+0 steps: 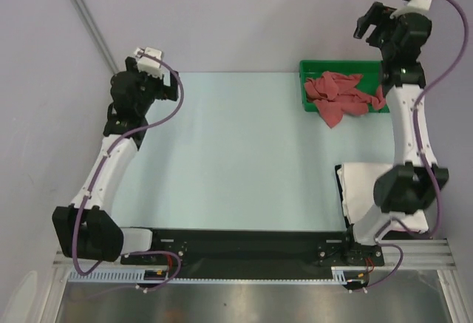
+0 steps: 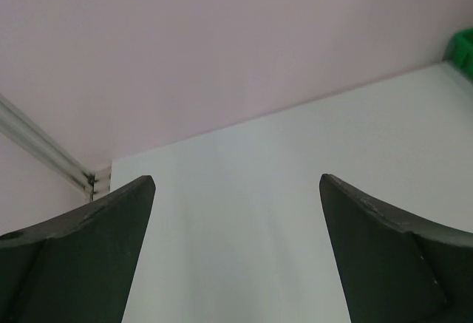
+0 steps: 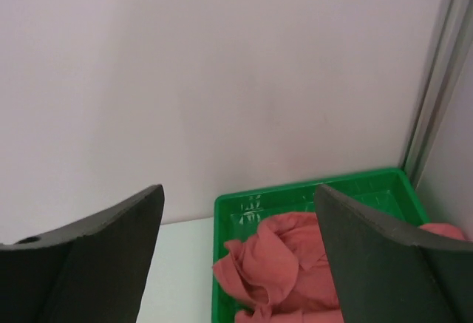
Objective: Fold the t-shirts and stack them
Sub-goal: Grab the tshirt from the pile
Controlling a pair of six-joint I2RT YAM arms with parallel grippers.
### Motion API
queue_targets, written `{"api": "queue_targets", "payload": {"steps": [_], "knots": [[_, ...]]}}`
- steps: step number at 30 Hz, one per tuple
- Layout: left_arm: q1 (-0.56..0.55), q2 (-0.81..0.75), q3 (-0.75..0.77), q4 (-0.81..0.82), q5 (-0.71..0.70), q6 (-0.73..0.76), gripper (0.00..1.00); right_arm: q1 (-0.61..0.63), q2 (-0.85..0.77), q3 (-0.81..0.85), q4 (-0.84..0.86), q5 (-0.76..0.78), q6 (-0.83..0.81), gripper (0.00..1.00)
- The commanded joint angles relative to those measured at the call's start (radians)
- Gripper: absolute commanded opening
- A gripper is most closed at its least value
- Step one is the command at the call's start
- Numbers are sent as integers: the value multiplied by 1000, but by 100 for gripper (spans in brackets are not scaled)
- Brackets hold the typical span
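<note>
While left fingers [image 2: 81,264] and right fingers [image 3: 81,264] gape empty, a salmon-red t-shirt [image 1: 341,95] lies crumpled in the tray [image 1: 332,66].

White t-shirt [image 1: 358,190] partly hidden under right arm [image 1: 406,127]; red t-shirt [image 3: 281,267] cropped

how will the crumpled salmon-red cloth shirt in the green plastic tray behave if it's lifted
The crumpled salmon-red cloth shirt is probably floppy: it lies in loose folds, so it would likely drape and unfurl from a pinch. One part spills over the green plastic tray, so it may drag on the rim.
</note>
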Motion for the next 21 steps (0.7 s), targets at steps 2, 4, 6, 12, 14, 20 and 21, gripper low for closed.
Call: {"api": "queue_targets", "payload": {"steps": [2, 4, 6, 12, 14, 20, 21], "knots": [[-1, 97, 178, -467, 95, 107, 100, -18, 390, 384, -523, 31, 84, 86], [-1, 112, 195, -510, 92, 85, 100, -19, 596, 619, -669, 31, 108, 84], [-1, 131, 202, -527, 83, 52, 100, -19, 718, 740, -744, -24, 124, 86], [1, 122, 153, -616, 95, 44, 100, -10, 872, 719, -573, -95, 159, 93], [1, 115, 134, -633, 90, 48, 100, -8, 889, 693, -528, -99, 154, 93], [1, 111, 120, -621, 92, 28, 100, -10, 1018, 771, -514, -131, 139, 55], [1, 114, 123, -621, 92, 25, 100, -10, 1026, 782, -513, -153, 139, 43]]}}
